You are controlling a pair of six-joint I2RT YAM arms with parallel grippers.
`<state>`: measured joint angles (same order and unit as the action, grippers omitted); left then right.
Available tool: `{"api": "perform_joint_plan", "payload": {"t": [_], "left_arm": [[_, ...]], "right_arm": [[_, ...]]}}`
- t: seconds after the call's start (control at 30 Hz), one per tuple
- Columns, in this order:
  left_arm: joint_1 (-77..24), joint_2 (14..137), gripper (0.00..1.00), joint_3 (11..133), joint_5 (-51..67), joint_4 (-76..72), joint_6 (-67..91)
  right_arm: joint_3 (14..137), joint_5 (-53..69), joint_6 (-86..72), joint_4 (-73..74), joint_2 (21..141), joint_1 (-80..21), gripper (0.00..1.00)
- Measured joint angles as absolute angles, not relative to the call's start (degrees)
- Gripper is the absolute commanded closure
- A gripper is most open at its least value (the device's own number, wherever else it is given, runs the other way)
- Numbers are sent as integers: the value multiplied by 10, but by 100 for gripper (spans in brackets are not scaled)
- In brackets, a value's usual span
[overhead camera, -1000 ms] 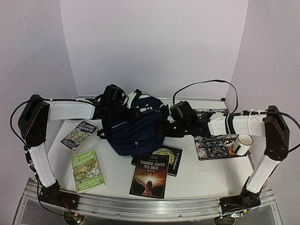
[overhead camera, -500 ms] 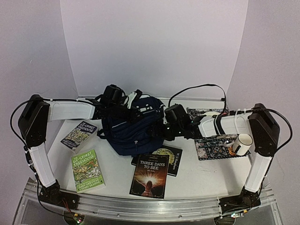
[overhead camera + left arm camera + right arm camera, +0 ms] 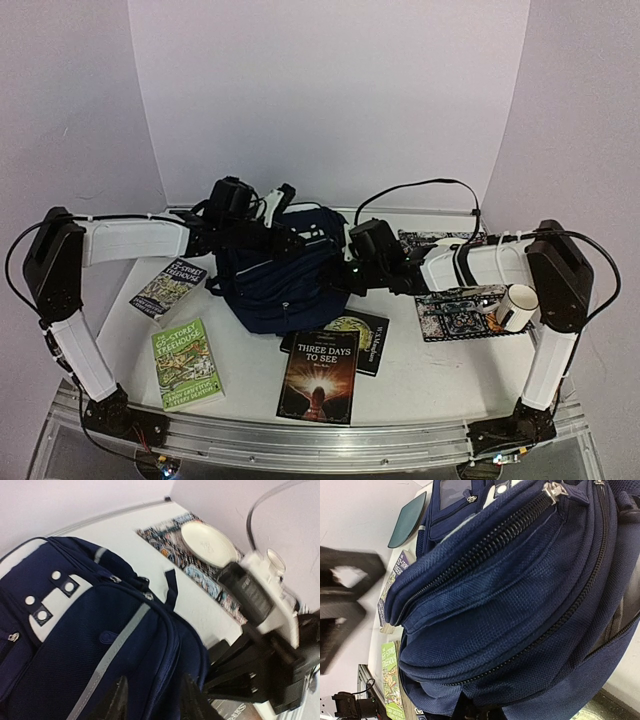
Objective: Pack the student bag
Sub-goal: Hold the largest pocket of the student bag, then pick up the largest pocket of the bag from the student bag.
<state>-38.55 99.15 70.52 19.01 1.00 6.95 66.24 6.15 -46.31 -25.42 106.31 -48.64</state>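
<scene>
The student bag [image 3: 280, 285] sits far back in the middle of the tabletop [image 3: 440, 370], its zip [image 3: 510, 527] shut. The right tool [image 3: 476, 713] is clenched and seems to pinch the bag's right side. The left tool [image 3: 155, 702] hangs over the bag's far side, fingers apart, holding nothing. I think they are opening the bag. The next job is to grab the zip pull [image 3: 554, 490]. The right tool's tips are cut off, and the left's are blurry.

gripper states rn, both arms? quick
Left gripper: open, fingers apart just over the student bag, holding nothing.
Right gripper: closed, apparently pinching the student bag's fabric.
</scene>
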Motion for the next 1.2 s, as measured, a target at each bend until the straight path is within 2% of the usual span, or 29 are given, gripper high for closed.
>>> {"api": "perform_joint_plan", "payload": {"t": [0.13, 0.33, 0.63, 1.07, 1.2], "left_arm": [[-392, 947, 53, 696, 144, 15, 91], [-422, 852, 51, 622, 75, 45, 159], [-485, 802, 51, 520, 61, 104, 292], [-517, 816, 61, 503, 94, 120, 369], [-519, 853, 67, 506, 99, 119, 374]], "right_arm": [[663, 62, -462, -254, 1063, -486, 100], [664, 58, -459, -255, 1064, -486, 100], [664, 51, -453, -255, 1067, -487, 100], [667, 44, -448, -255, 1070, -487, 100], [667, 44, -448, -256, 1071, -487, 100]]}}
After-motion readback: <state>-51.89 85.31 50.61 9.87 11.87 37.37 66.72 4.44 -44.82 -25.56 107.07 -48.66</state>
